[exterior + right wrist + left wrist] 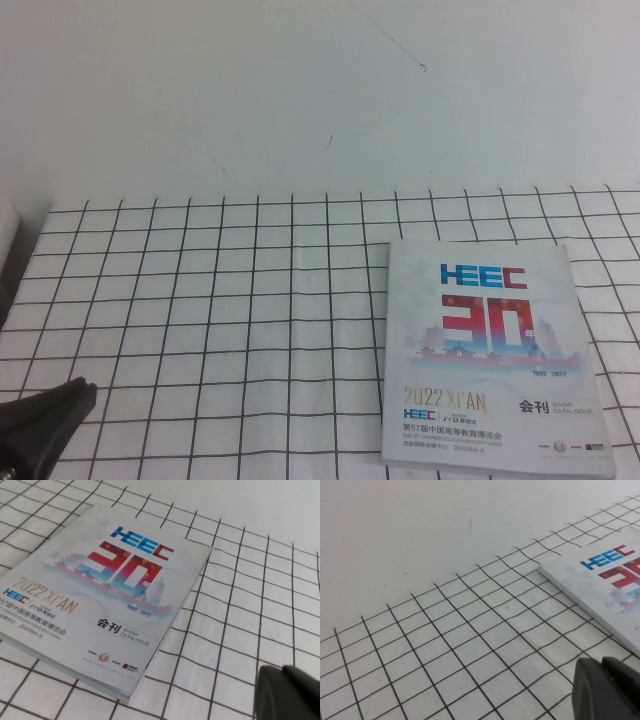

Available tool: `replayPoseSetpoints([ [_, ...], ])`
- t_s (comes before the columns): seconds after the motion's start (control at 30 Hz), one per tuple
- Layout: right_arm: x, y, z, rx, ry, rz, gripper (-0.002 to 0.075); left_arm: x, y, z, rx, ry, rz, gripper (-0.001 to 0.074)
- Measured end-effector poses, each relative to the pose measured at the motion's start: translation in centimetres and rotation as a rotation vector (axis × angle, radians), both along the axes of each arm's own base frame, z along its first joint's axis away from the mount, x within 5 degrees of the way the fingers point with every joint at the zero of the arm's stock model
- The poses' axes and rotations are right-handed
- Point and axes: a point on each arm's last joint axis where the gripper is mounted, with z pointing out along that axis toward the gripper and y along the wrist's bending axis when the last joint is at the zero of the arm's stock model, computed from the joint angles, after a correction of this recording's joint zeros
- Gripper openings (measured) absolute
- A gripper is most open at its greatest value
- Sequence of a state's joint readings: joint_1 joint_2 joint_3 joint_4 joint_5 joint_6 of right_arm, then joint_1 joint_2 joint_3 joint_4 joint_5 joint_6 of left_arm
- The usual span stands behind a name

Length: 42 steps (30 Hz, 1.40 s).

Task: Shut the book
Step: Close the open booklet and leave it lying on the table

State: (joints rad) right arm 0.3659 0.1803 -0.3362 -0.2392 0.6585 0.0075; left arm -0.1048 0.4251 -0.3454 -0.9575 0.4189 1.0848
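Note:
The book lies shut and flat on the right side of the grid mat, its pale cover up with "HEEC 30" and "2022 XI'AN" printed on it. The left wrist view catches one corner of the book, and the right wrist view shows the book nearly whole. My left gripper sits low at the mat's near left corner, far from the book; in its wrist view the left gripper has both dark fingers pressed together, holding nothing. My right gripper hovers just right of the book, fingers together and holding nothing.
A white mat with a black grid covers the table's near half; plain white surface lies beyond it. A pale object pokes in at the far left edge.

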Motion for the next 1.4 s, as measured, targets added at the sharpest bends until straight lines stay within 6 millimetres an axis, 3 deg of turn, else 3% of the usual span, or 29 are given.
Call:
replayPoseSetpoints([
  [0.17, 0.0, 0.0, 0.0, 0.001, 0.002, 0.0, -0.0003, -0.4, -0.2, -0.3, 0.0, 0.017, -0.033, -0.0004],
  [0.33, 0.0, 0.0, 0.0, 0.0, 0.004, 0.0, -0.0003, -2.0, 0.4, -1.3, 0.024, -0.086, 0.02, -0.0004],
  [0.5, 0.0, 0.0, 0.0, 0.0, 0.004, 0.0, -0.0003, -3.5, 0.9, -4.4, 0.018, -0.146, 0.055, -0.0004],
  [0.7, 0.0, 0.0, -0.1, 0.0, 0.005, 0.0, -0.0003, -3.8, 1.2, -8.7, 0.02, -0.131, 0.085, -0.0004],
  [0.97, 0.0, 0.0, -0.1, 0.0, 0.005, 0.0, -0.0003, -3.4, 2.3, -8.8, 0.052, -0.151, 0.215, -0.0004],
  [1.2, 0.0, 0.0, -0.1, 0.0, 0.005, 0.0, -0.0003, -3.5, 3.0, -9.9, -0.119, 0.036, 0.34, -0.0004],
  [1.4, 0.0, 0.0, -0.1, 0.0, 0.005, 0.0, -0.0003, -3.5, 3.1, -10.0, -0.184, 0.08, 0.372, -0.0004],
])
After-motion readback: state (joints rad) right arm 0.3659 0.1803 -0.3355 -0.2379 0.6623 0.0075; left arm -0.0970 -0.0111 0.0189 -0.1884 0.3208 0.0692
